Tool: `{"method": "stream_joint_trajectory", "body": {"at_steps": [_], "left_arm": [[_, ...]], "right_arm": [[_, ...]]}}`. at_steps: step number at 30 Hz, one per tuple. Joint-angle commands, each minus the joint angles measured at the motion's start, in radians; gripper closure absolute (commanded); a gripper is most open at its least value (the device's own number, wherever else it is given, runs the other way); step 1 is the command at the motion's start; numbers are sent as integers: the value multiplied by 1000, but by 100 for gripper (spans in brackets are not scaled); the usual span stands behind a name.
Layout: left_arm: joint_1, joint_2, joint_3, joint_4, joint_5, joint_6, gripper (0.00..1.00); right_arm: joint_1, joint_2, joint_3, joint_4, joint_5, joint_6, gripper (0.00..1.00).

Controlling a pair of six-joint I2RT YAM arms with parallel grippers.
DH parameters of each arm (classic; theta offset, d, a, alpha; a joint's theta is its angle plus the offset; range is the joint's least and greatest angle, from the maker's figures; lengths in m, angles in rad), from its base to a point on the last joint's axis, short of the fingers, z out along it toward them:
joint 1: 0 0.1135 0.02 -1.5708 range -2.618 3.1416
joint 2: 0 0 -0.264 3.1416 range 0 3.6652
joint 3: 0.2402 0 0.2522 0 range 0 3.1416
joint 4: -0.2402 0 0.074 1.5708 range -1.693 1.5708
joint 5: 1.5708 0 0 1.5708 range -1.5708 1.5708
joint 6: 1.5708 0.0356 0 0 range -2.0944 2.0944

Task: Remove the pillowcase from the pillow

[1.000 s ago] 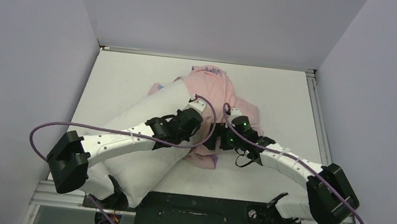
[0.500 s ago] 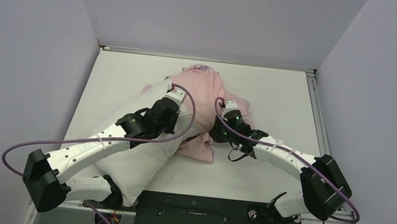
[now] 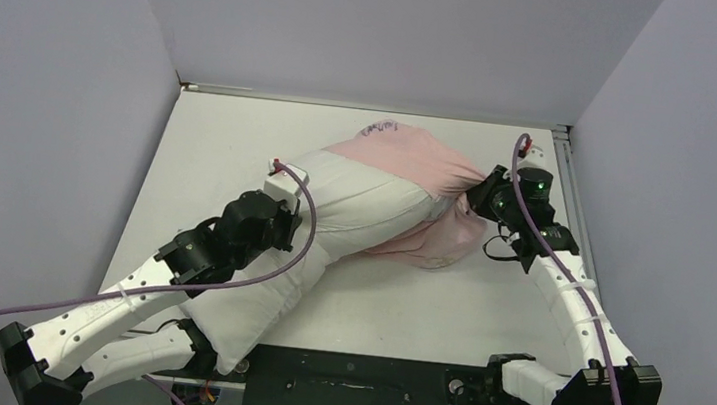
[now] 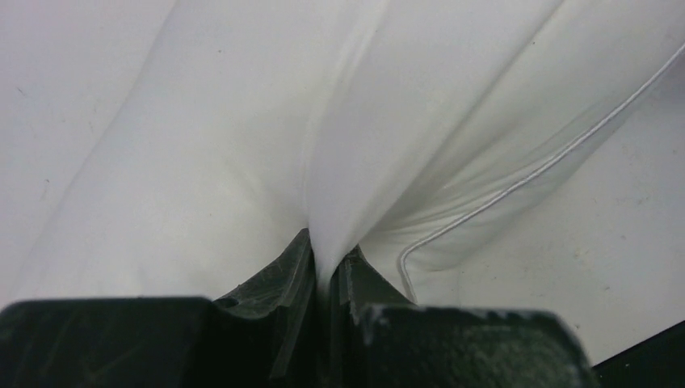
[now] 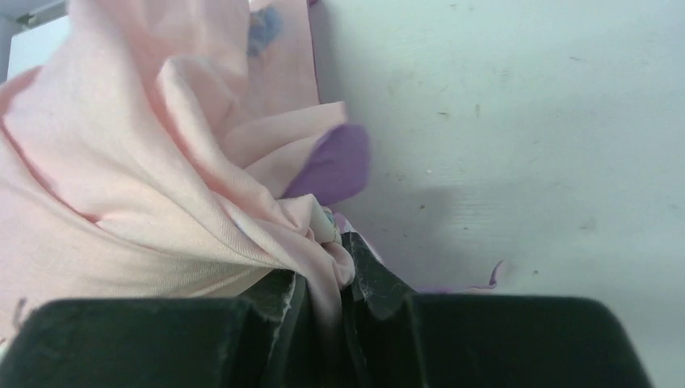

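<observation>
The white bench (image 3: 209,147) carries the plump white pillow (image 3: 359,208), which lies diagonally from near left to far right. The pale pink pillowcase (image 3: 419,159) covers only the pillow's far right end. The left pincer (image 4: 327,279) is clamped on a fold of bare pillow. The right pincer (image 5: 323,283) pinches bunched pillowcase fabric near the bench's right edge.

The top external camera is looking down from above and behind the arm bases, taking in the whole table (image 3: 209,147) from afar. The left wrist camera is looking forward past the left gripper (image 4: 327,271), very close on the pillow (image 4: 226,145). The right wrist camera is looking past the right gripper (image 5: 323,279), equally close on the pillowcase (image 5: 121,186). Both cloths are also showing overhead.
</observation>
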Motion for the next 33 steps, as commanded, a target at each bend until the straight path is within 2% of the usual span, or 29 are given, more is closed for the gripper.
{"method": "stream_joint_trajectory", "body": {"at_steps": [1,5,13,16,17,18,20,21,22,28,30,33], "left_arm": [[27,-88,-34,-65,-51,114,100],[25,-119,-61,-43,4,134,100],[24,-124,-68,-31,-7,149,100],[25,-140,-69,-29,8,161,100],[24,-156,-74,-17,30,172,100],[24,-171,-82,-3,61,182,100],[25,-212,-99,22,131,200,100],[23,-231,-107,32,158,208,100],[24,-240,-113,37,190,213,100],[18,-205,-114,36,351,224,100],[11,-176,-107,29,406,224,100],[-2,-132,-96,18,458,223,100]], "right_arm": [[-103,-37,64,-51,155,18,95],[-174,-22,55,-94,122,39,95],[-176,-44,16,-117,-6,6,92],[-176,-70,25,-186,55,-20,90],[-176,-76,30,-211,103,-22,86],[-176,-81,38,-235,142,-25,76],[-176,-93,56,-267,165,-31,39],[-176,-104,65,-272,156,-30,27],[-176,-118,75,-269,140,-30,21],[-173,-160,165,-189,15,-17,4],[-160,-129,194,-141,-75,-19,2],[-66,-47,242,-78,-147,-18,0]]}}
